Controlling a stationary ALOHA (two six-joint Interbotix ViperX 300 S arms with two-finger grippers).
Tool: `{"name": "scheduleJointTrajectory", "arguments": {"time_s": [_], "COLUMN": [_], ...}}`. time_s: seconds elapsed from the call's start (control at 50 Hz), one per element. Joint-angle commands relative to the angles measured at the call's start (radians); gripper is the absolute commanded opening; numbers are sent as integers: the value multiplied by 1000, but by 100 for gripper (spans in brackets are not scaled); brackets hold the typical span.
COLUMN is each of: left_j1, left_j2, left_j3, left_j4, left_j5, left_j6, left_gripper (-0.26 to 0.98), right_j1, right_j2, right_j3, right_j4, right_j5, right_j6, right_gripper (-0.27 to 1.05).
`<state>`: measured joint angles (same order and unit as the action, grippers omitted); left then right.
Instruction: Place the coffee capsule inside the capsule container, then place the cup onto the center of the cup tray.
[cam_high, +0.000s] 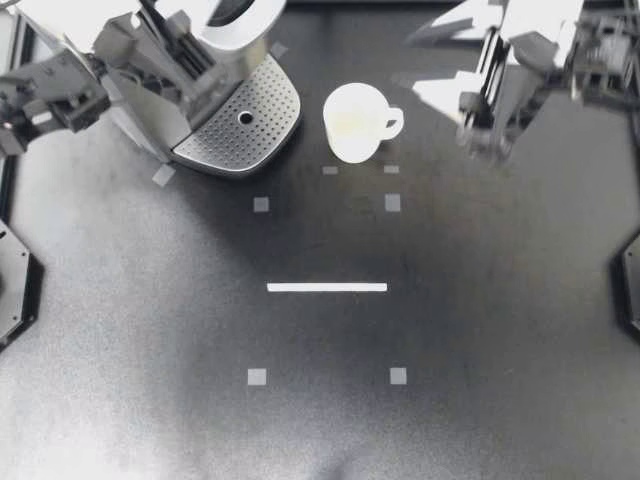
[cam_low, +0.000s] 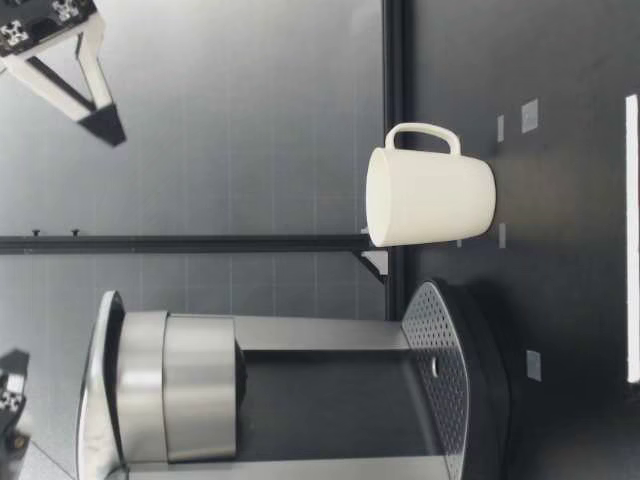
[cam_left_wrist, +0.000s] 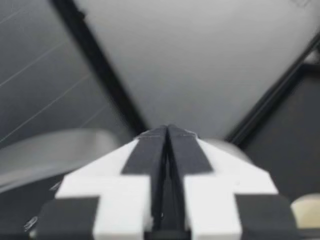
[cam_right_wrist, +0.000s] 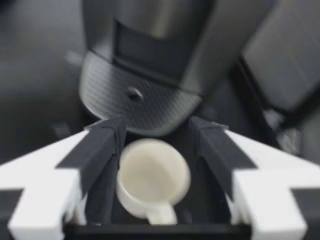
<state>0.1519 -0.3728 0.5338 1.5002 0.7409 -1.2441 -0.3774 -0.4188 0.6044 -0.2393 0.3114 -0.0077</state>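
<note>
Found the fingers (cam_left_wrist: 145, 150) of my left gripper (cam_high: 185, 45) pressed flat together with nothing between them, raised over the coffee machine (cam_high: 150, 80). Found the fingers (cam_right_wrist: 100, 145) of my right gripper (cam_high: 490, 138) spread wide and empty, hanging high above the table (cam_high: 320, 420) and off to the side of the cup (cam_high: 355, 122). Through the right wrist camera, saw the cup framed between those open fingers, touched by neither, its handle turned toward the gripper and the cup tray (cam_high: 240, 130) just beyond it. Saw the cup standing upright on the bare table just beside the tray, not on it, handle pointing away from the machine. Noted the tray's perforated metal plate with one round hole, tucked under the machine's overhanging head. Spotted a white strip (cam_high: 327, 287) and small grey tape squares toward the middle of the table.
</note>
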Motion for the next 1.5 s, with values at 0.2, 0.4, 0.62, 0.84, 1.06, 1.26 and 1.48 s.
{"name": "scheduleJointTrajectory", "arguments": {"time_s": [0.2, 0.4, 0.62, 0.84, 1.06, 1.26, 1.48], "left_j1": [-31, -31, -31, -31, -31, -31, -31], "left_j2": [-34, -64, -106, -163, -225, -276, -331], "left_j3": [-196, -261, -245, -212, -161, -120, -80], "left_j4": [-569, -758, -776, -781, -779, -779, -779], "left_j5": [245, 325, 327, 316, 281, 249, 198], "left_j6": [480, 626, 638, 637, 623, 611, 606], "left_gripper": [11, 11, 11, 11, 11, 11, 11], "right_j1": [-25, -34, -107, -236, -316, -318, -316], "right_j2": [21, 60, 140, 252, 374, 437, 460], "right_j3": [-74, -114, -156, -172, -176, -192, -187], "right_j4": [-40, 101, 373, 657, 753, 759, 785], "right_j5": [170, 319, 419, 483, 500, 469, 426], "right_j6": [-176, -307, -535, -796, -965, -977, -985], "right_gripper": [55, 55, 55, 55, 60, 66, 66]}}
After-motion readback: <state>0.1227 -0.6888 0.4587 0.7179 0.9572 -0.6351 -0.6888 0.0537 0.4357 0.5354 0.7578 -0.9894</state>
